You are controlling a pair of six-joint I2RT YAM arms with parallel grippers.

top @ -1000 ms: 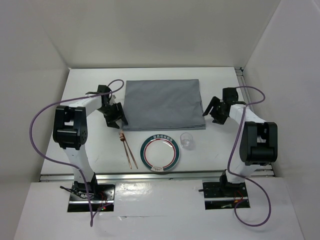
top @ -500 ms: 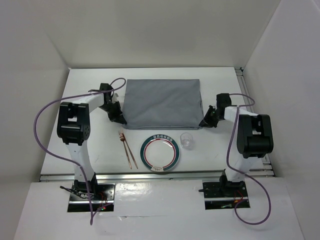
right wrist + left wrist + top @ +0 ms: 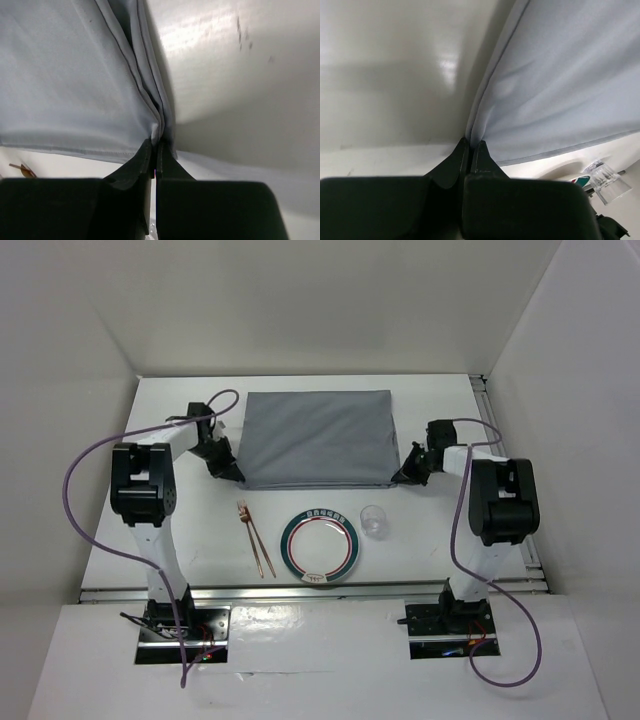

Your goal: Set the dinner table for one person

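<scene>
The grey cloth mat (image 3: 318, 438) lies flat on the white dinner table (image 3: 190, 540), toward its far side. My left gripper (image 3: 232, 476) is shut on the mat's near left corner, and in the left wrist view the fabric (image 3: 560, 75) is pinched between the black fingertips of that gripper (image 3: 471, 145). My right gripper (image 3: 400, 477) is shut on the near right corner; the right wrist view shows the folded edge of the mat (image 3: 65, 75) bunched between the tips of that gripper (image 3: 155, 142).
In front of the mat sit a round plate with a green rim (image 3: 319, 546), a small clear cup (image 3: 373, 520) to its right and a pair of brown chopsticks (image 3: 257, 538) to its left. White walls enclose the table on three sides.
Both grippers moved in to the mat's near corners and shut on them. The mat's near edge has shifted slightly toward the far side.
</scene>
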